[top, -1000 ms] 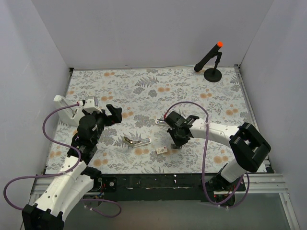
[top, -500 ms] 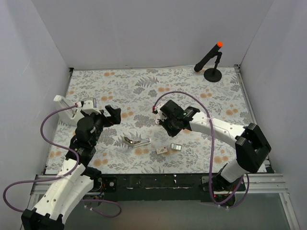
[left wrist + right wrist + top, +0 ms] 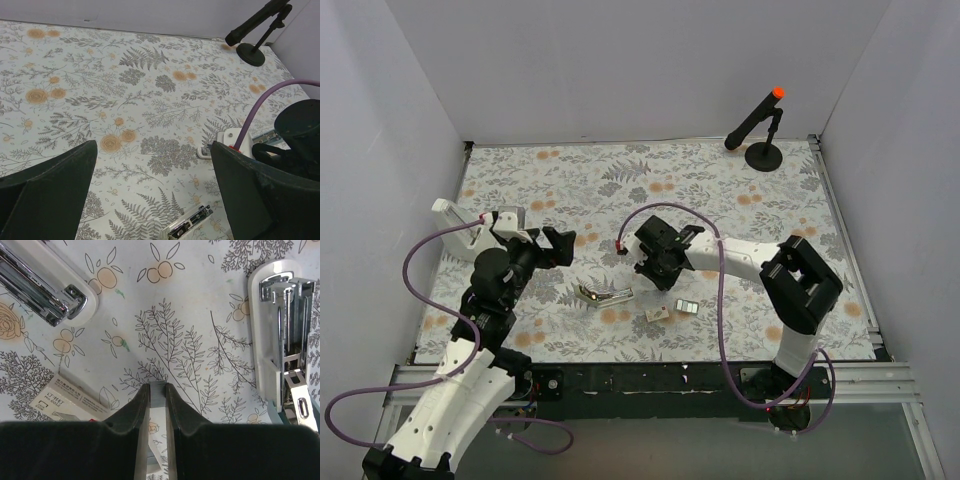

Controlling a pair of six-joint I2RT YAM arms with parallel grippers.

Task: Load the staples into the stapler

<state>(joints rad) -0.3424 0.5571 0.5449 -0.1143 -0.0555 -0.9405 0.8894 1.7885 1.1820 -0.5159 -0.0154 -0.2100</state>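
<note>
The surface (image 3: 720,200) I work over is off-white, printed with grey ferns and small orange flowers. The stapler (image 3: 280,325) has a white shell and chrome insides; a second stapler (image 3: 47,282) shows the same white and chrome. The staples (image 3: 158,389) look silver-grey between the black fingers of my right hand (image 3: 158,393). The box (image 3: 65,400) is beige with dark print and a red patch. My left hand (image 3: 152,155) is black too. The cable (image 3: 260,103) is purple; the stand (image 3: 764,155) is black, tipped orange.
</note>
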